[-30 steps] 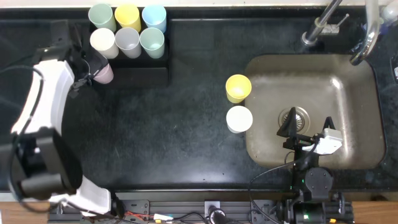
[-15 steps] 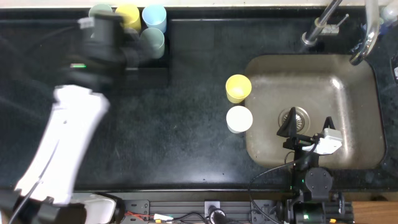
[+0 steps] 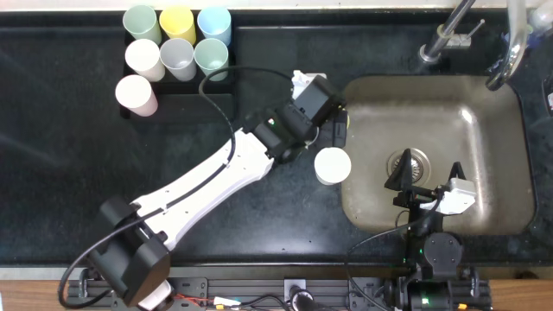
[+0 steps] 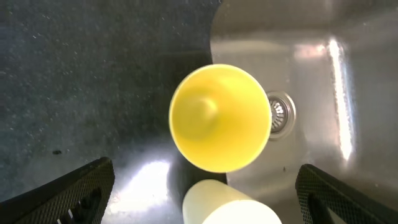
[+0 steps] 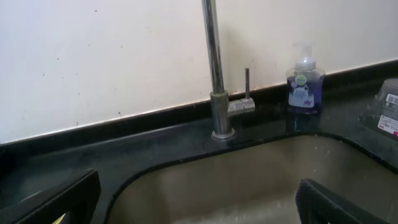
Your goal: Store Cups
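Yellow plastic, likely light and thin-walled: the yellow cup (image 4: 221, 118) stood mouth-up on the worktop (image 3: 285, 233) at the edge of the sink (image 3: 484, 95), just beside a white cup (image 3: 332, 165). I judged one wall near the rim the best hold, lightly squeezed. My left gripper (image 4: 205, 168) hung above it, spread wide, my arm stretched diagonally across the worktop

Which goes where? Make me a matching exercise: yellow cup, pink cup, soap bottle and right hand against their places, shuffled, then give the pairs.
Things:
1 yellow cup
2 pink cup
3 soap bottle
4 right hand

Places:
A over the sink basin
B in the cup rack
C below the left hand
D near the faucet

Pairs: 1-C, 2-B, 3-D, 4-A
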Robot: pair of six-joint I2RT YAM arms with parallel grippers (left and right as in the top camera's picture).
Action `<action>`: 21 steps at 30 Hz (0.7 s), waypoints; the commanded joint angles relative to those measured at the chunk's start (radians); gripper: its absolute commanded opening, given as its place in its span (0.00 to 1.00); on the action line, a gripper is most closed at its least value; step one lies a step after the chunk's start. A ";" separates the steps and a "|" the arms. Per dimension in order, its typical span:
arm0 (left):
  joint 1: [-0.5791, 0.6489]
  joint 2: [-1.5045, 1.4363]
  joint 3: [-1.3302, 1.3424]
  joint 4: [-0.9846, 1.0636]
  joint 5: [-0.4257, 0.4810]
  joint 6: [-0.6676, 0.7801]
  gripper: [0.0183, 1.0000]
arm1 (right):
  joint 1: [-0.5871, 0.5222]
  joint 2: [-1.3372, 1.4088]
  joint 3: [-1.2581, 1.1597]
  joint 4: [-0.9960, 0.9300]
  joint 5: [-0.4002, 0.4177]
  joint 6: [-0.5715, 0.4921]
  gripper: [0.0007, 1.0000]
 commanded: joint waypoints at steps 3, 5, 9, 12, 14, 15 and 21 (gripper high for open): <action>0.005 0.036 0.012 -0.005 -0.041 -0.005 0.96 | -0.007 -0.011 -0.014 0.006 -0.003 -0.007 1.00; 0.007 0.059 0.012 0.000 -0.062 -0.013 0.96 | -0.007 -0.011 -0.014 0.006 -0.003 -0.007 1.00; 0.017 0.119 0.027 -0.002 -0.075 -0.034 0.95 | -0.007 -0.011 -0.014 0.006 -0.003 -0.007 1.00; 0.020 0.144 0.054 -0.004 -0.080 -0.029 0.95 | -0.007 -0.011 -0.014 0.006 -0.003 -0.007 1.00; 0.027 0.148 0.058 -0.003 -0.086 -0.030 0.95 | -0.007 -0.011 -0.014 0.006 -0.003 -0.007 1.00; 0.032 0.151 0.058 -0.003 -0.085 -0.030 0.95 | -0.007 -0.011 -0.014 0.006 -0.003 -0.007 1.00; 0.051 0.159 0.058 0.005 -0.066 -0.034 0.92 | -0.007 -0.011 -0.014 0.006 -0.003 -0.007 1.00</action>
